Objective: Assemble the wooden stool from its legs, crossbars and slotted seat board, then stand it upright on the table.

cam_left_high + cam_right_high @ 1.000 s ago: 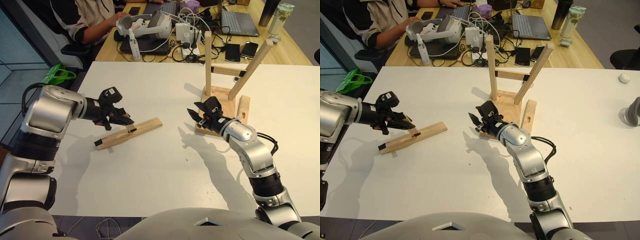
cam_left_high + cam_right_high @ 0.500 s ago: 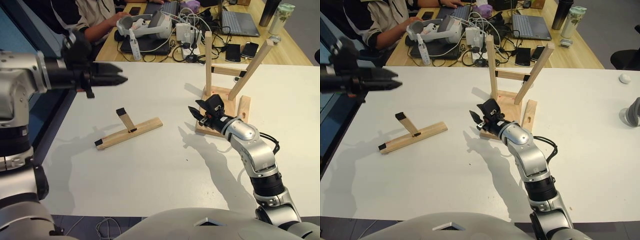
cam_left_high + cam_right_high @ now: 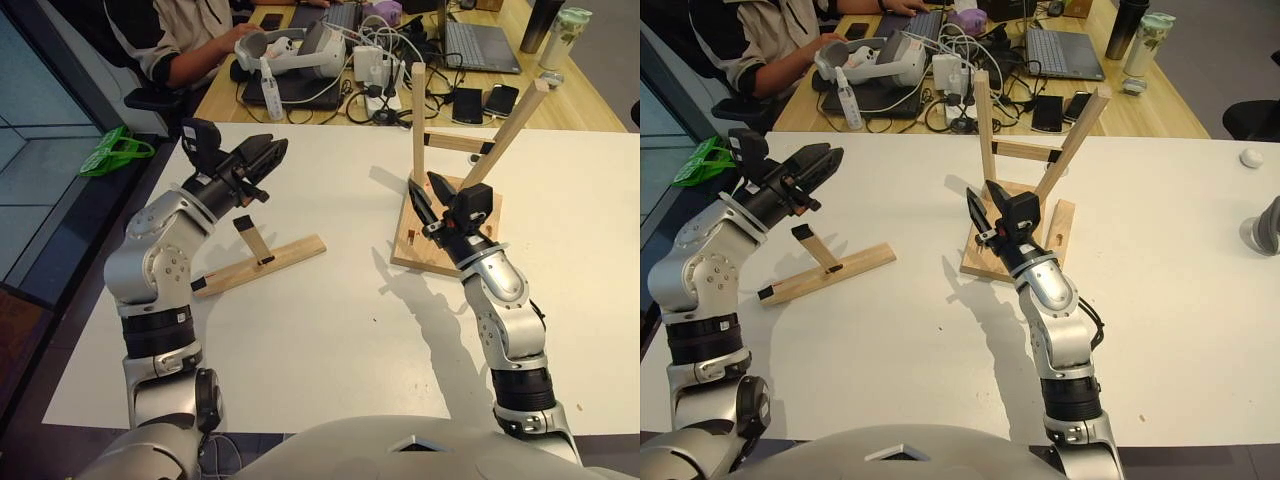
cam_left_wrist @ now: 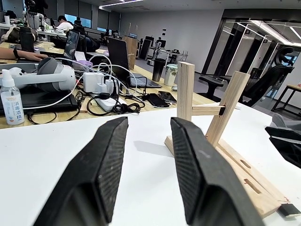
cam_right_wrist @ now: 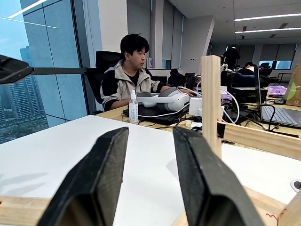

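Board (image 3: 418, 256) at the table's (image 3: 330, 340) far edge lies below the spread, empty right gripper (image 3: 422, 181), which hides its middle. Left gripper (image 3: 272, 168), spread too, hangs near the loose leg (image 3: 270, 262).

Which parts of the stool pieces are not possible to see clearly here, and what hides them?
Seat board: in the left eye view the right gripper and its arm cover much of it, so free slots cannot be counted.
Upright leg: its joint with the board sits behind that gripper in the same view.
Crossbar: right wrist view, cut by the picture's edge.
Board's left side: left wrist view, partly behind a finger of the left gripper.
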### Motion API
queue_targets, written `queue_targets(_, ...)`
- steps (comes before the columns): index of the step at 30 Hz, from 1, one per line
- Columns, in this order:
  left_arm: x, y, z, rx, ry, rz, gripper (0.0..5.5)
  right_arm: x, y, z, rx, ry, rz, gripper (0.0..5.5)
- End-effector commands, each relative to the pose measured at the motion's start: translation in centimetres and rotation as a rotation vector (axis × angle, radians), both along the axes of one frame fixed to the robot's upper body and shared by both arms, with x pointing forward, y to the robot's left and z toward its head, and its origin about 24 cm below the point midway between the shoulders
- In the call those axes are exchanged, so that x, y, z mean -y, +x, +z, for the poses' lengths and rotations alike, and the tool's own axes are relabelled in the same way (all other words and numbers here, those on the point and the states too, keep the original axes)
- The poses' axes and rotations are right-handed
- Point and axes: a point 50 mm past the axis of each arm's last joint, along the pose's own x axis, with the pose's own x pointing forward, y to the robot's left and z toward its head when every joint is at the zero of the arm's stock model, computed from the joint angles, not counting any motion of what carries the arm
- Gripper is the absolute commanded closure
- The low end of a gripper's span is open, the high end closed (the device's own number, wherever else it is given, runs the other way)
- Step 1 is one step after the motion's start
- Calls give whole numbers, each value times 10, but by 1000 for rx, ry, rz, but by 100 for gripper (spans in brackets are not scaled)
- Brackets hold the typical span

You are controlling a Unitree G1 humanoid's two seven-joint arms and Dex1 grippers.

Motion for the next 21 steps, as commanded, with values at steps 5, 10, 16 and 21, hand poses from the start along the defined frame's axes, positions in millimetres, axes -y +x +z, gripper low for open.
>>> queue_targets(5, 0, -9, -9, -16, 93, 7, 383, 4, 5, 2, 10, 2, -28, 375)
queue_targets(10, -6, -11, -10, -10, 127, 27, 383, 6, 5, 2, 9, -1, -37, 375)
queue_targets(16, -8, -9, -36, -88, 152, 22, 383, 4, 6, 1, 3, -5, -27, 375)
queue_targets(21, -7, -7, -42, -88, 163, 17, 383, 4, 7, 0, -2, -9, -26, 375)
